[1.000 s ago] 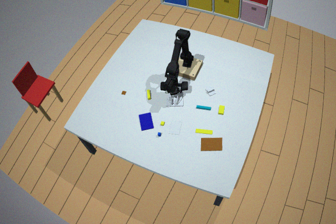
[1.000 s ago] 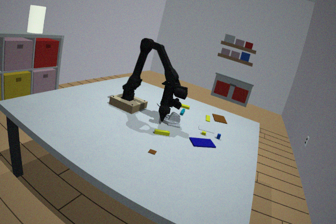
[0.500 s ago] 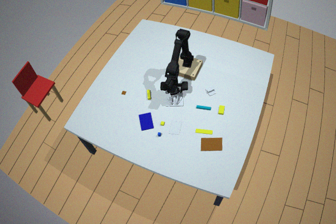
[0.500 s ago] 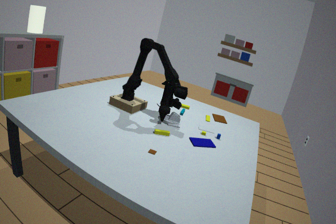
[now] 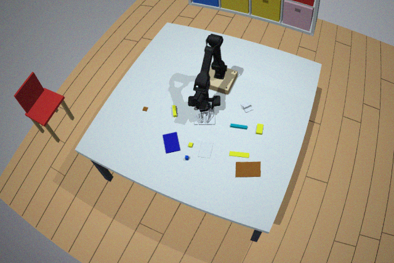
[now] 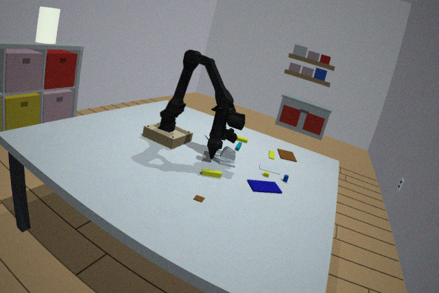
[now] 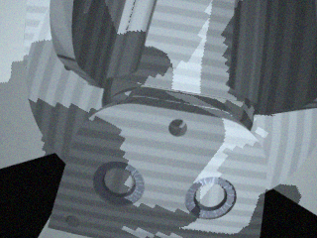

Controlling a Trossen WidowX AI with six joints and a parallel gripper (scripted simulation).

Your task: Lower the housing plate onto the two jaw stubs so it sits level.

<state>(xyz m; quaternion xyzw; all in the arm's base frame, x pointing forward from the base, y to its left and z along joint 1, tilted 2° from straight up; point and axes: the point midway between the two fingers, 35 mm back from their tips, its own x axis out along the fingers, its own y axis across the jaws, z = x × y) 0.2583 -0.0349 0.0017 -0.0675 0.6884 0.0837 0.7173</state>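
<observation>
The grey housing plate [image 7: 158, 154] is between the two black fingers of my gripper [image 7: 162, 179] [image 6: 212, 156], low over the table. Two round openings with ringed edges, at left [image 7: 119, 181] and right [image 7: 210, 196], show in its face, with a smaller hole above them. The gripper is shut on the plate. The grey jaws [image 6: 228, 153] reach out from under the plate; in the wrist view the left jaw [image 7: 61, 35] and the right jaw [image 7: 277, 55] show beyond its curved edge. I cannot tell whether the plate rests fully on the stubs; its underside is hidden.
A yellow block [image 5: 174, 111] [image 6: 211, 173] lies beside the gripper. A teal bar [image 5: 238, 125], a white bracket [image 5: 247, 107], another yellow block [image 5: 259, 129], a yellow bar [image 5: 239, 154], a dark blue plate [image 5: 171, 142] and a brown plate [image 5: 248, 169] lie around.
</observation>
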